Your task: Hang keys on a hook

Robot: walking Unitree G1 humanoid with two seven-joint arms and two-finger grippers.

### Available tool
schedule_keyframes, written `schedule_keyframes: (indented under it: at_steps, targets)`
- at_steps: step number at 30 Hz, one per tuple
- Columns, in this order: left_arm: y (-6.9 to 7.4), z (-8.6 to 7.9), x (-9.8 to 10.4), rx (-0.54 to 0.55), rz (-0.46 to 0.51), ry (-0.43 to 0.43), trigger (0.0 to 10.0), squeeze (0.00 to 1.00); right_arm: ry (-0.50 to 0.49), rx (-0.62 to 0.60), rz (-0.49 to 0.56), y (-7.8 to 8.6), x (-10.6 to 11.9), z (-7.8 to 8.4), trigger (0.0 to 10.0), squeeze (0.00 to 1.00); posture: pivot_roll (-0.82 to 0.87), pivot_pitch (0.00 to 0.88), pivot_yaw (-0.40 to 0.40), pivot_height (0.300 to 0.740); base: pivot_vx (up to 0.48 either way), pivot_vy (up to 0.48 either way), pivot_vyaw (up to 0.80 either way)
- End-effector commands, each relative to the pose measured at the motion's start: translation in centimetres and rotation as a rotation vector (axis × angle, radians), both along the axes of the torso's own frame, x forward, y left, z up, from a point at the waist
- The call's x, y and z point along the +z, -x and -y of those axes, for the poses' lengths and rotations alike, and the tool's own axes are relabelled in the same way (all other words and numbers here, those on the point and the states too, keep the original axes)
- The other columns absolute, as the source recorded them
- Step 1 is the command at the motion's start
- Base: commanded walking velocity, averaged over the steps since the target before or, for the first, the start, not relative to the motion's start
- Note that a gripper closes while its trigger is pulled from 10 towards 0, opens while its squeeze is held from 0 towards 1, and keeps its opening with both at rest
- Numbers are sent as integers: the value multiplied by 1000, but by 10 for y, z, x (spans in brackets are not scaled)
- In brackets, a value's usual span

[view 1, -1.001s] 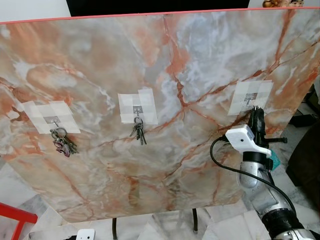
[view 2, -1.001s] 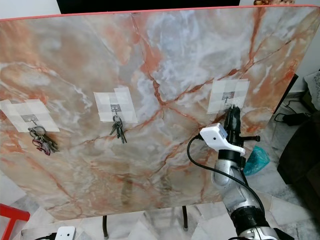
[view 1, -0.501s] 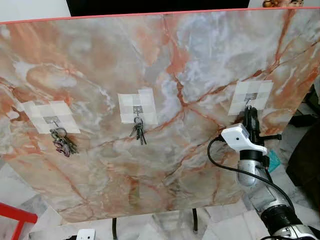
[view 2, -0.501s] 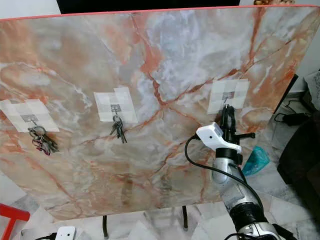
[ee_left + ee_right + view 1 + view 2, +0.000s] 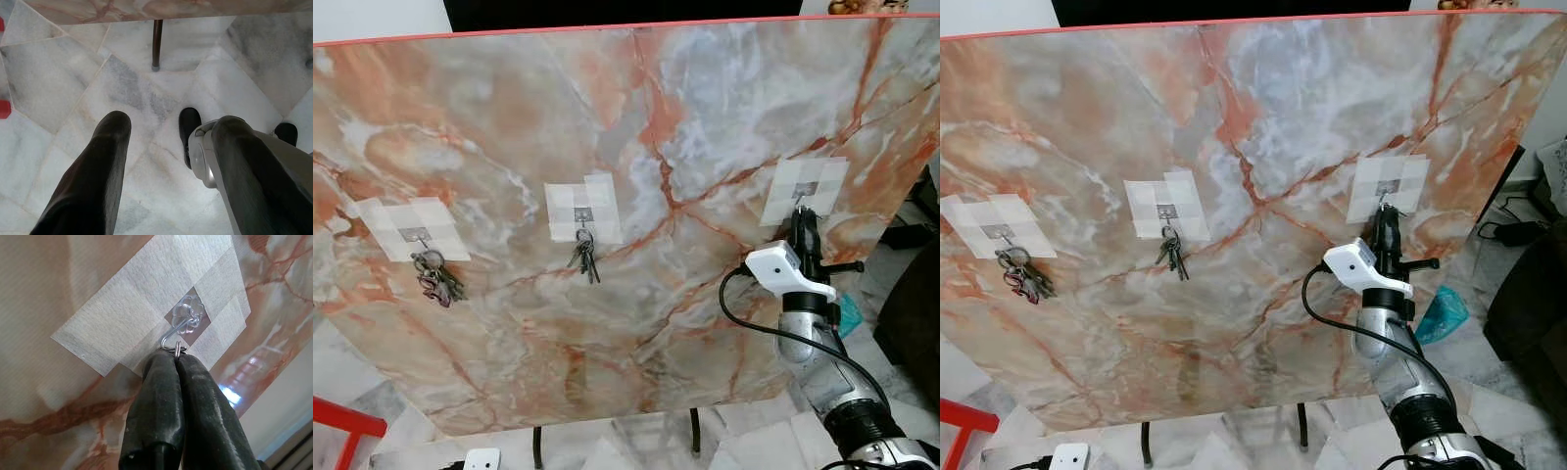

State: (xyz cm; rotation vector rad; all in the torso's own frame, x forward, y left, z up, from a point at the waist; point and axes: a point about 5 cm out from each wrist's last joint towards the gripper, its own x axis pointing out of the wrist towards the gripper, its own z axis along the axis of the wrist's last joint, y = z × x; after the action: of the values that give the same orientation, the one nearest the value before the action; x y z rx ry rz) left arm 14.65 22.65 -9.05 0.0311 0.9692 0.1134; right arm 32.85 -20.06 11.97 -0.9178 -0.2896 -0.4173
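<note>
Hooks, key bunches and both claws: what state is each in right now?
Left hook: holds a key bunch.
Middle hook: holds keys.
Right hook: key ring at its tip, not clearly hung.
Right claw: shut on the key ring.
Left claw: open, idle above the floor.

board (image 5: pixel 607 147) – glossy marble-look | hook (image 5: pixel 177 333) – shiny metal wire | tape (image 5: pixel 127 313) – matt, papery

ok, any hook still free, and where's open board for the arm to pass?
Free: board between middle hook and right hook, plus everything above the tape patches. Crowded: left keys and middle keys fill their hooks; right pincer holds a key ring at the right hook.
</note>
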Motion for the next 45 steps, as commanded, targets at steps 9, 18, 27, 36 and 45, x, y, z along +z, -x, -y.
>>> schedule_keyframes:
  at_steps: [9, 18, 27, 36, 45]
  targets:
    - [2, 1, -1, 15, -2, 6, 10000, 0, 42, 3, -32, -4, 2, 1, 10000, 0, -44, 0, 5, 740, 0, 0, 0]
    - [2, 0, -1, 16, -2, 3, 10000, 0, 35, 14, -39, -5, 1, 0, 10000, 0, -42, 0, 3, 740, 0, 0, 0]
    - [2, 1, -1, 19, 0, 9, 10000, 0, 7, 14, -17, -2, 2, 0, 10000, 1000, -41, 0, 2, 740, 0, 0, 0]
    - [2, 2, -1, 14, 0, 12, 10000, 0, -42, 26, -60, 16, -12, 6, 10000, 1000, -48, 0, 2, 740, 0, 0, 0]
    - [0, 2, 0, 13, 4, 10, 10000, 0, -503, 21, -364, 48, -77, 2, 10000, 0, -48, 0, 1, 740, 0, 0, 0]
